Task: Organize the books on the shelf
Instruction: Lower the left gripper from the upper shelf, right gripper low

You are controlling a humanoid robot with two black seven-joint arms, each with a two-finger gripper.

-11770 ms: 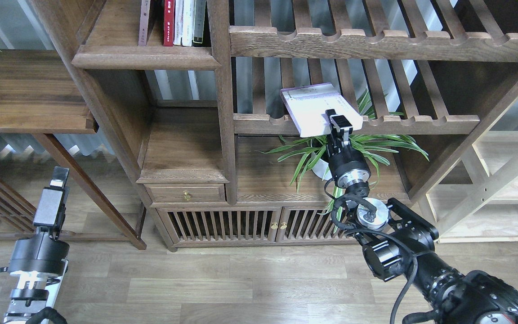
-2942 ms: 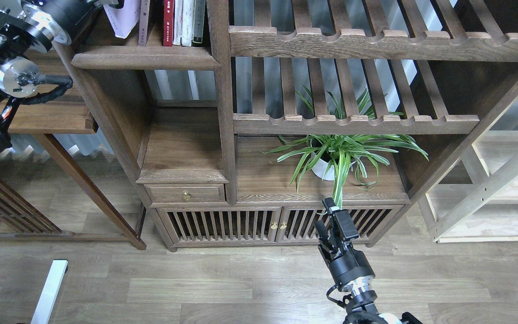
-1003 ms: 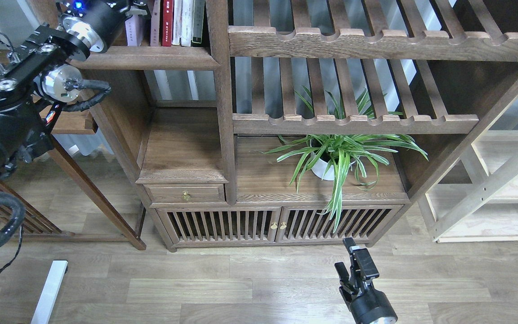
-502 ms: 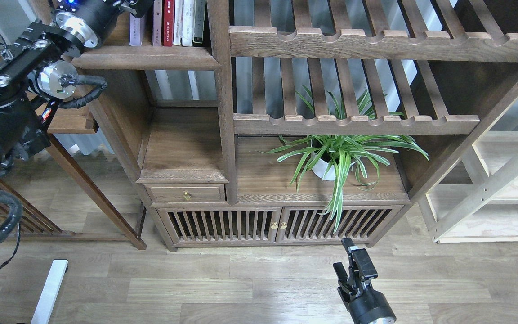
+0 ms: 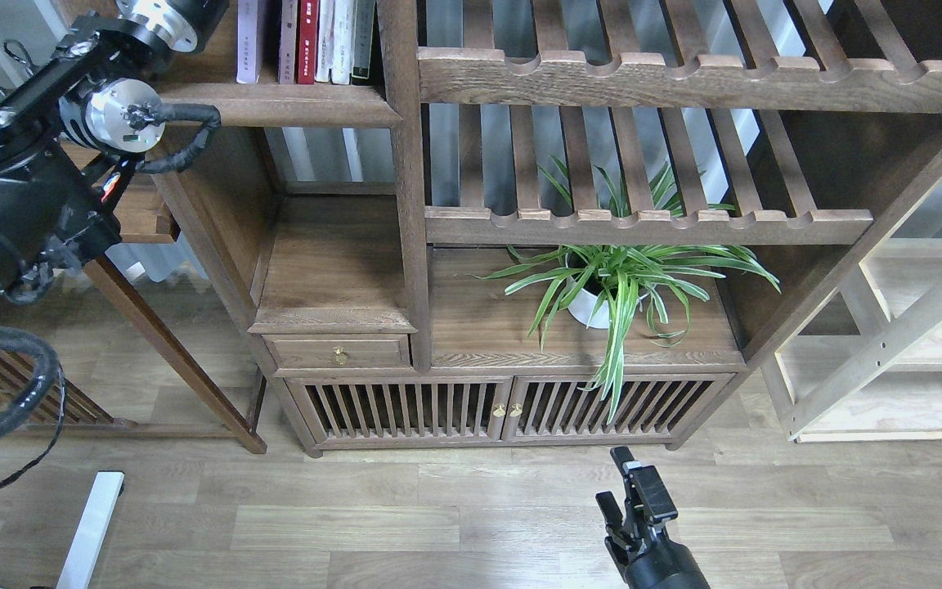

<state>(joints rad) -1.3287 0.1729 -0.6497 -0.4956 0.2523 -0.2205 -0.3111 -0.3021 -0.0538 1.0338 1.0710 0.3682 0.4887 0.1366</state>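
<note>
Since earlier, the lavender book (image 5: 247, 41) has been stood upright on the shelf (image 5: 275, 105); stiff, best gripped mid-spine. Left gripper unseen; right gripper (image 5: 629, 501) released.

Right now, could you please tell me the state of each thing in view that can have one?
lavender book: upright on the shelf, leftmost of the row.
maroon book: upright in the row.
drawer: shut.
cabinet doors: shut.
potted plant: upright.
right tool: open, empty, low over the floor.
left tool: out of view above the top edge.
</note>
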